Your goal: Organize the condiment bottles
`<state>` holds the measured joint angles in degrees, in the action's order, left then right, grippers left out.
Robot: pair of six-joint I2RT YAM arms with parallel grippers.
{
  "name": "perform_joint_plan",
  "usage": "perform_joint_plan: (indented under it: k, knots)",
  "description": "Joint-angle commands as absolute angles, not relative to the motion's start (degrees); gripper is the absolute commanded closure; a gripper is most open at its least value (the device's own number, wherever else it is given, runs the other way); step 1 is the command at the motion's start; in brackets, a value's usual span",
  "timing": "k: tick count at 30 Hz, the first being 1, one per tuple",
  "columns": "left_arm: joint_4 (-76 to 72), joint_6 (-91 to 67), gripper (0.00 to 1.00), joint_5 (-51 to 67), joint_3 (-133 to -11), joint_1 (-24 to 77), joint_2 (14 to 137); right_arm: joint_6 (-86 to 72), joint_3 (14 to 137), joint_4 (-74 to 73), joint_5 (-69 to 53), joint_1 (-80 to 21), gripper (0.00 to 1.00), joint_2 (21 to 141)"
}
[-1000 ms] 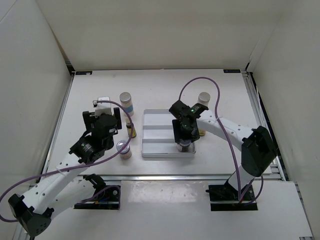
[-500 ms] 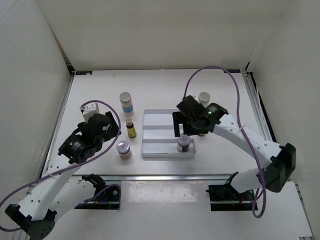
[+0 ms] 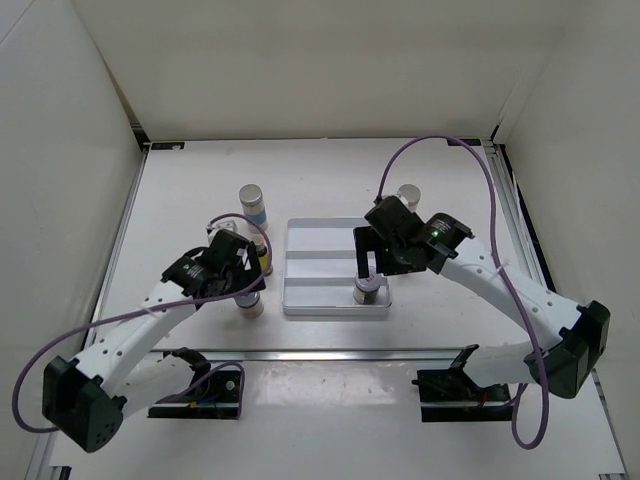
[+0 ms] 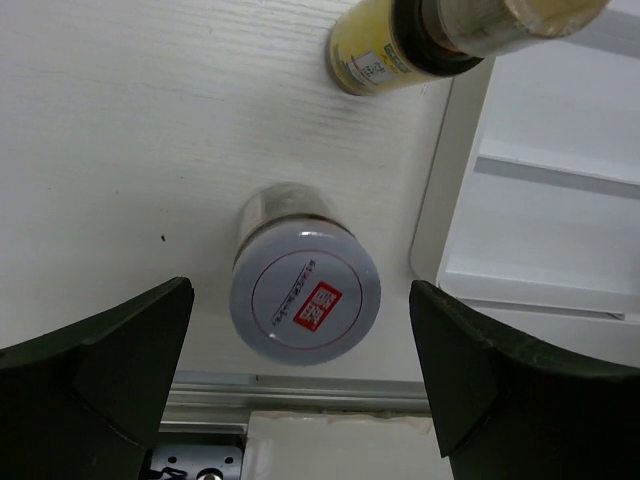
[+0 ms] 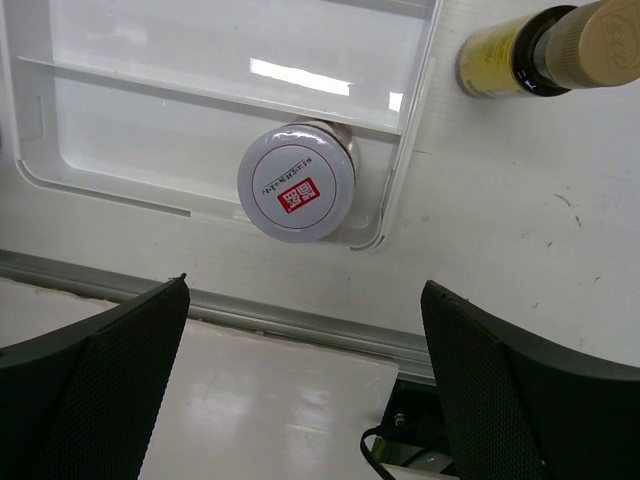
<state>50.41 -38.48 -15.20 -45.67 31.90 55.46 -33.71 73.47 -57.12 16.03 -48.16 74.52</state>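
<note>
One silver-lidded jar (image 3: 250, 304) stands on the table left of the white tray (image 3: 335, 300). My left gripper (image 3: 243, 285) hovers over it, open and empty. In the left wrist view the jar (image 4: 305, 290) lies between the spread fingers (image 4: 100, 370) and touches neither. A yellow bottle (image 3: 265, 262) stands just behind it and also shows in the left wrist view (image 4: 385, 50). The second jar (image 3: 368, 291) stands in the tray's near right corner (image 5: 297, 182). My right gripper (image 3: 372, 266) is open above it. Another yellow bottle (image 5: 505, 58) lies right of the tray.
Two white bottles with grey caps stand at the back, one left (image 3: 253, 203) and one right (image 3: 408, 194). The tray (image 5: 30, 160) has ribbed compartments, the far ones bare. A metal rail (image 4: 210, 390) runs along the table's near edge.
My right gripper let go of the jar in the tray and rose away from it. My left arm swung right and now hovers over the jar beside the tray.
</note>
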Motion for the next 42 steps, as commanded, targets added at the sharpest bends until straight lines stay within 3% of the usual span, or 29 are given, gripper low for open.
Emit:
perform_joint_plan:
  k: [1, 7, 9, 14, 15, 18, 21, 31, 42]
  knots:
    - [46.24, -37.35, 0.0, -12.74, -44.74, 31.38, 59.75, -32.87, 72.95, -57.48, 15.91, -48.34, 0.0, 72.33]
    - [44.57, -38.41, 0.0, -11.6, -43.42, 30.85, 66.88, -32.87, 72.42, -57.48, 15.91, -48.34, 0.0, 71.81]
    - [44.56, -38.41, 0.08, -11.6, -42.89, 30.85, 66.88, -32.34, 72.42, -57.48, 15.91, -48.34, 0.0, 71.81]
    - [44.56, -37.8, 0.42, -10.99, -44.46, 30.85, 60.83, -32.87, 71.29, -57.48, 15.91, -48.34, 0.0, 71.28]
    - [45.08, -37.79, 0.54, -10.99, -45.17, 30.85, 59.78, -32.87, 71.28, -57.48, 15.91, -48.34, 0.0, 71.28]
    - [47.37, -36.3, 0.72, -10.99, -49.47, 30.85, 57.3, -33.4, 71.28, -57.48, 15.91, -48.34, 0.0, 71.28]
    - [47.99, -33.32, 0.8, -10.37, -54.57, 32.16, 56.69, -33.4, 71.28, -57.48, 15.91, -48.34, 0.0, 71.28]
    - [46.85, -24.26, 0.85, -1.25, -66.7, 40.78, 69.95, -33.4, 71.28, -57.48, 17.05, -48.34, 0.0, 71.28]
    - [43.16, -18.81, 0.85, 4.47, -67.24, 40.78, 85.42, -33.4, 71.81, -59.59, 18.81, -48.34, 0.0, 70.14]
